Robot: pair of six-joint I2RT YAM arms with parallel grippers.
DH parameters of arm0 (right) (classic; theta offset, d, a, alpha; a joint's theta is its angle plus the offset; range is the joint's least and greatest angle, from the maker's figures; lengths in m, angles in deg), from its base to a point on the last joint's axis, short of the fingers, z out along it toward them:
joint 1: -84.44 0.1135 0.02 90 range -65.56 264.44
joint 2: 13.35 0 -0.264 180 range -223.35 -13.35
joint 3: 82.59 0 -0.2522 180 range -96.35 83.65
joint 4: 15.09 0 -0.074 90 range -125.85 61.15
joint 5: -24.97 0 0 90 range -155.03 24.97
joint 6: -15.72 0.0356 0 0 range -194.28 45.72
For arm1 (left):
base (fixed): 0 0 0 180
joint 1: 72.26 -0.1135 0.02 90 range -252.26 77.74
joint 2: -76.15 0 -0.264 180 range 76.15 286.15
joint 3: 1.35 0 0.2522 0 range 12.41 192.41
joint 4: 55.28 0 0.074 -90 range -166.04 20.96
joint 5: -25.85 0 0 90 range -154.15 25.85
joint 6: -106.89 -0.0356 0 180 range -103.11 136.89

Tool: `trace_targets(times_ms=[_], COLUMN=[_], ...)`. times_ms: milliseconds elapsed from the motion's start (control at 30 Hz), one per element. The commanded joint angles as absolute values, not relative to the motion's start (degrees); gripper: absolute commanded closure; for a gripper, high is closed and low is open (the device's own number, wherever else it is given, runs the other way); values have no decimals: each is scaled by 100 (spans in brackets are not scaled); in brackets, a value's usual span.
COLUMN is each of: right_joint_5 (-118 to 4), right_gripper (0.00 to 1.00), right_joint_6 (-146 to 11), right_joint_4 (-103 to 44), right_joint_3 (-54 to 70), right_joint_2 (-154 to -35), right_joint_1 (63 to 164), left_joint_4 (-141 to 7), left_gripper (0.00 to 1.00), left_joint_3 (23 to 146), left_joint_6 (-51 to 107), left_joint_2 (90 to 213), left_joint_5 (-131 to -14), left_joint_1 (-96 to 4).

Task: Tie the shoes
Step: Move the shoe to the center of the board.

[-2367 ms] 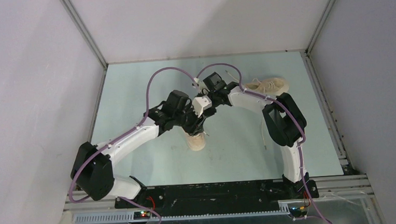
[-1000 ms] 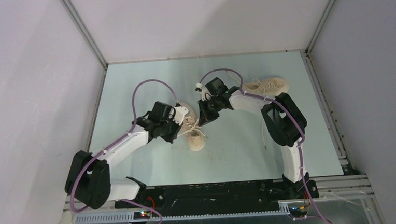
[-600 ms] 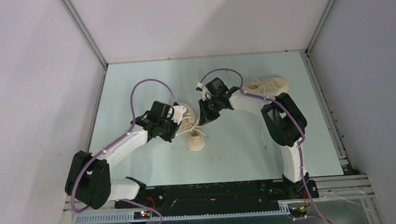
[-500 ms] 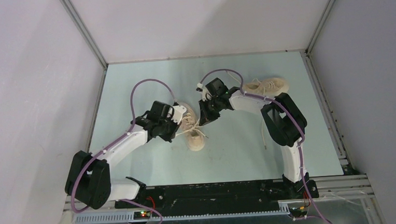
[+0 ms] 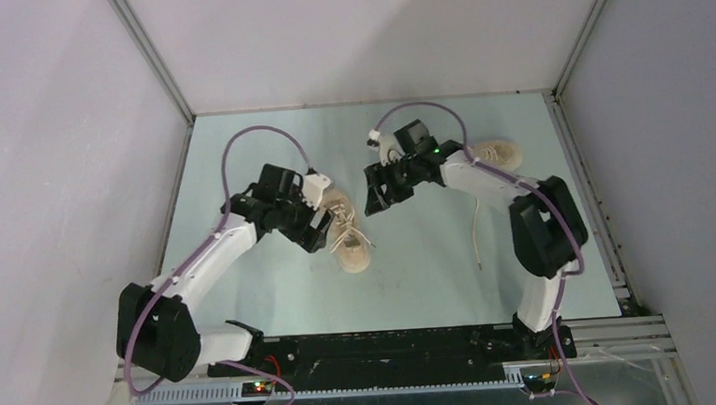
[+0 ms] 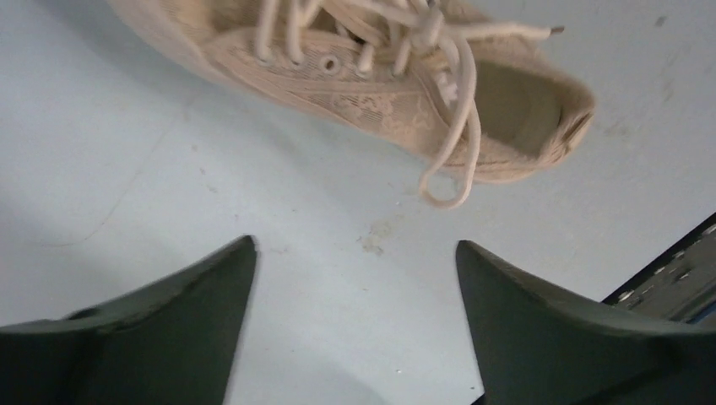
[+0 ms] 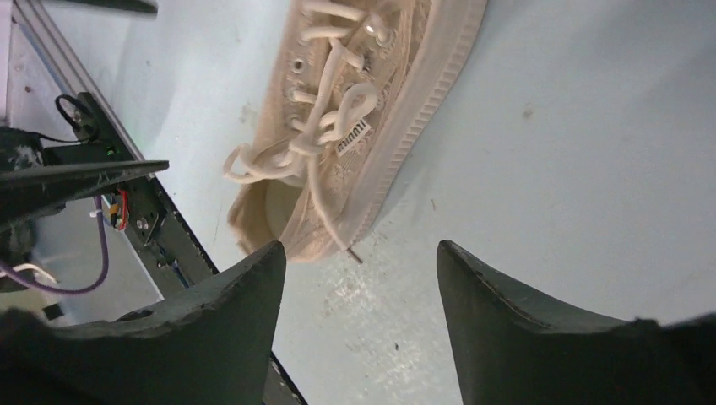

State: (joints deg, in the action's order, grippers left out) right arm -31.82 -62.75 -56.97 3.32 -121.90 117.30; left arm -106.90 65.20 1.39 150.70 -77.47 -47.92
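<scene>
Top external: left gripper (image 5: 323,231) and right gripper (image 5: 375,200) are flanking the near shoe (image 5: 351,244) on the bench (image 5: 434,278), jaws released and empty; probably they should be lifting clear without snagging its loops (image 6: 446,175), far shoe (image 5: 500,153) waiting far-right.

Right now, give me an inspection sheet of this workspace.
Surface: pale blue table, a few small stains.
Job's things: near shoe, laces knotted with loops; far shoe partly behind the right arm, loose lace beside it.
Clutter: nothing seen.
Grippers: left gripper and right gripper open, holding nothing, beside the near shoe.
Cables: purple cables looped along both arms.
Surroundings: plain white walls.
</scene>
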Motion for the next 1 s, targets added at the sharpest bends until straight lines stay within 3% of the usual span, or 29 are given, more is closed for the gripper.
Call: trace_targets(times_ms=[0,267,500,767,967], right_joint_5=[-2868,-3527,-4337,-5276,-5840], right_gripper=[30,19,19,29,25], right_joint_6=[-7289,-8696,-9077,-8947,-9452], right_joint_4=[-5934,-6776,-6483,-6148,-6063], right_joint_3=[502,786,527,-2446,-3029], right_joint_2=[-11235,-11698,-12543,-14273,-14762], right_joint_1=[11479,12471,13510,13636,13785], left_joint_4=[-11114,-11266,-11310,-11476,-11502], left_gripper=[2,0,0,4,6], left_joint_3=[6943,7316,7219,6977,6735], left_joint_6=[-19,414,630,654,709], left_joint_2=[14429,13783,13327,12766,12443], left_joint_5=[-8184,-8229,-7787,-7966,-8310], left_joint_1=[-5216,-6189,-6962,-7196,-7417])
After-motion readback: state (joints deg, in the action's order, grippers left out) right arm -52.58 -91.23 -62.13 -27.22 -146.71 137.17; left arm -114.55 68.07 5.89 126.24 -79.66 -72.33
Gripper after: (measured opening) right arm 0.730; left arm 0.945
